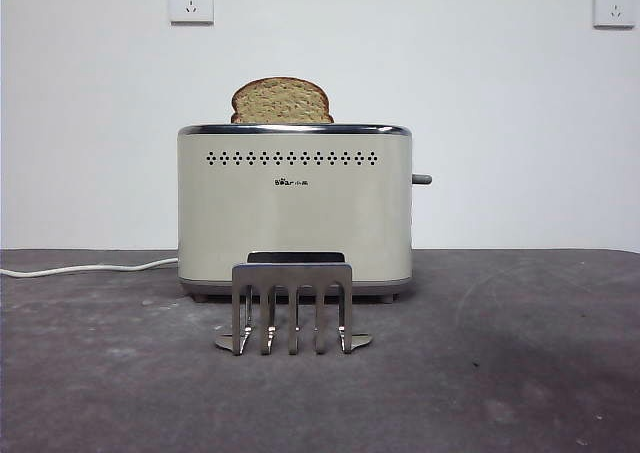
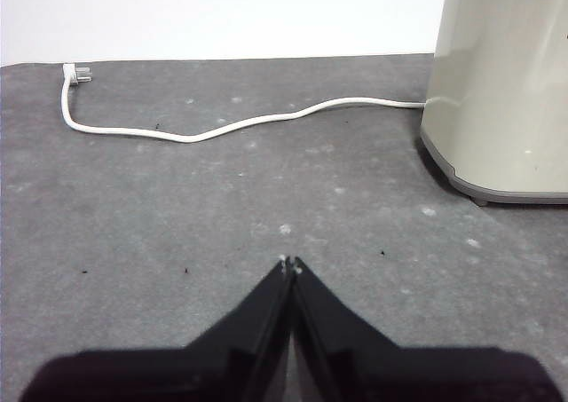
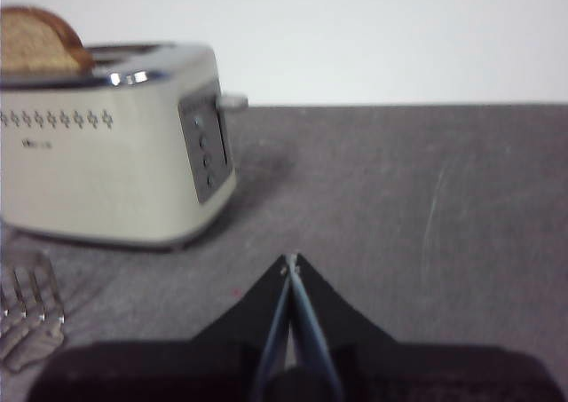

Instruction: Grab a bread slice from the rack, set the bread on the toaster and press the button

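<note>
The cream toaster (image 1: 295, 208) stands in the middle of the table. The slice of bread (image 1: 282, 101) sits in its top slot, its rounded top sticking out. It also shows in the right wrist view (image 3: 35, 40). The button (image 1: 422, 179) sticks out high on the toaster's right side. The silvery rack (image 1: 292, 305) stands empty in front of the toaster. My left gripper (image 2: 290, 264) is shut and empty over the table left of the toaster (image 2: 501, 87). My right gripper (image 3: 290, 262) is shut and empty, to the right of the toaster (image 3: 111, 145).
A white power cord (image 2: 222, 125) runs from the toaster across the table's left side to a loose plug (image 2: 75, 74). Two white wall sockets (image 1: 191, 1) are on the back wall. The table is a dark grey mat (image 1: 500, 373).
</note>
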Robot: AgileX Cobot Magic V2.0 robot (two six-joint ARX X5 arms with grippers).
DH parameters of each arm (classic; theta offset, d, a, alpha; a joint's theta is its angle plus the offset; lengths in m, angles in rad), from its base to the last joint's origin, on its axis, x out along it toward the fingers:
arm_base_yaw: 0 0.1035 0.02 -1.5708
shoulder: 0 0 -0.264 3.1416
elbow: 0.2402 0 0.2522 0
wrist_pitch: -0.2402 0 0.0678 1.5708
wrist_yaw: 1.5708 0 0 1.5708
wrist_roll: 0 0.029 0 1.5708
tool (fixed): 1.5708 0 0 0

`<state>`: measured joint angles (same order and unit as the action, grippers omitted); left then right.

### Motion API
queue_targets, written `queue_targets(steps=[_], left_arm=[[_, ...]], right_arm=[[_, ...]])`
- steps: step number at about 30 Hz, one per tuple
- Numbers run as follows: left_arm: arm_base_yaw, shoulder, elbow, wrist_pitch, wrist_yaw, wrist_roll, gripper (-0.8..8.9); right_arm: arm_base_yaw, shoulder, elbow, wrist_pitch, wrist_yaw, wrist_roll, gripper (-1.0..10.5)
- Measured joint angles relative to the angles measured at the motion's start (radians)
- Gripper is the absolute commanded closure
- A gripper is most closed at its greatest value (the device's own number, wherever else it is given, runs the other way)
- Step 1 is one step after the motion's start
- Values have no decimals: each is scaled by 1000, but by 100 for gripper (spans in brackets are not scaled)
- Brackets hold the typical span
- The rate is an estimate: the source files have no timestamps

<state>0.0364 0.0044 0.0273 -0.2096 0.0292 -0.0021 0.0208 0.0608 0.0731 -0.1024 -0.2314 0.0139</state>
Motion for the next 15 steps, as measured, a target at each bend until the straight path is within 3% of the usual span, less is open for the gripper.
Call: queue_targets(steps=[15], left_arm=[[0, 0, 0, 0, 0, 0, 817]], right_arm=[[0, -57, -57, -53, 26, 60, 946]])
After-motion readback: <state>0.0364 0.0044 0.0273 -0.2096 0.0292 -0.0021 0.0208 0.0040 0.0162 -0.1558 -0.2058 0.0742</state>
